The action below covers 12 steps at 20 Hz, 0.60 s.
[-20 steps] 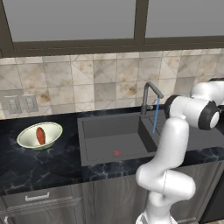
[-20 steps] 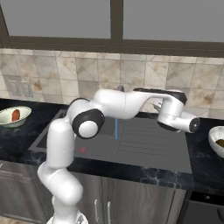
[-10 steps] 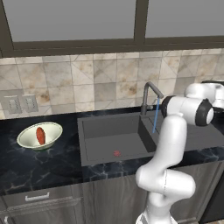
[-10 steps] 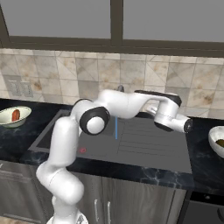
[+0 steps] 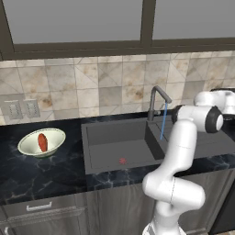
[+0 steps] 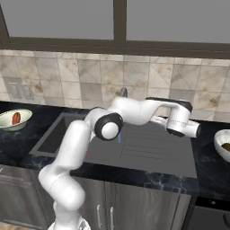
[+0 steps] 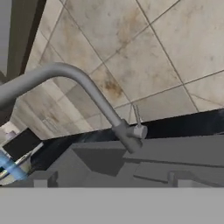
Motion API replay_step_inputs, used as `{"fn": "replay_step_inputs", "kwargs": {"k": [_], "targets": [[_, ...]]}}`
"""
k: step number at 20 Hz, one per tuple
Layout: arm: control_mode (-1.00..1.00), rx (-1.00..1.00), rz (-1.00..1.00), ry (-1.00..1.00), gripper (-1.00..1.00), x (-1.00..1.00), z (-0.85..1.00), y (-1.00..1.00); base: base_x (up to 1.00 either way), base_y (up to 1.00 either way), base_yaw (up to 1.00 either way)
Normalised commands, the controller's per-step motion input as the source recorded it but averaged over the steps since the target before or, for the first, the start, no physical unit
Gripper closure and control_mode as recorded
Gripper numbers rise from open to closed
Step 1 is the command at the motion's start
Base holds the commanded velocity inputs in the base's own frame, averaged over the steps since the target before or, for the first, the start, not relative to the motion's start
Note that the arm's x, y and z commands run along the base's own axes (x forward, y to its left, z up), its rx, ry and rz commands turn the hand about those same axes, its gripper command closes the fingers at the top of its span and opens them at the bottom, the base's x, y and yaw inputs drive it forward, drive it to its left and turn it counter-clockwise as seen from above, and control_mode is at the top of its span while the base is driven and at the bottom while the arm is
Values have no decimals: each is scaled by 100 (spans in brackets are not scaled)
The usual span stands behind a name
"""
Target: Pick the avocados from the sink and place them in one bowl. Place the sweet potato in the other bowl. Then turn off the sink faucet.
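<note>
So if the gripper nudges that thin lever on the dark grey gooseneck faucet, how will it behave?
The thin metal lever stands as a slim pin off the dark grey gooseneck faucet base, so it probably pivots stiffly rather than bends. It looks smooth and narrow, so a finger may slide off. The faucet seems fixed to the counter and should not tip.

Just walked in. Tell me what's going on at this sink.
The robot arm is reaching toward the faucet's handle. The sweet potato lies in the bowl on the counter, and another bowl at the other end holds something dark. Water runs from the faucet. The open, empty gripper hangs beside the sink, its camera facing the faucet's handle.
</note>
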Motion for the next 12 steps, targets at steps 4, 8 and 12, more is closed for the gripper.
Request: {"fn": "replay_step_inputs", "kwargs": {"k": [4, 8, 12], "targets": [[-100, -7, 16, -28, -100, 1, -3, 48, 0, 0, 0], [-100, -11, 9, -31, -100, 0, -2, 70, 0, 0, 0], [-100, -12, 9, -27, -100, 0, -1, 65, 0, 0, 0]]}}
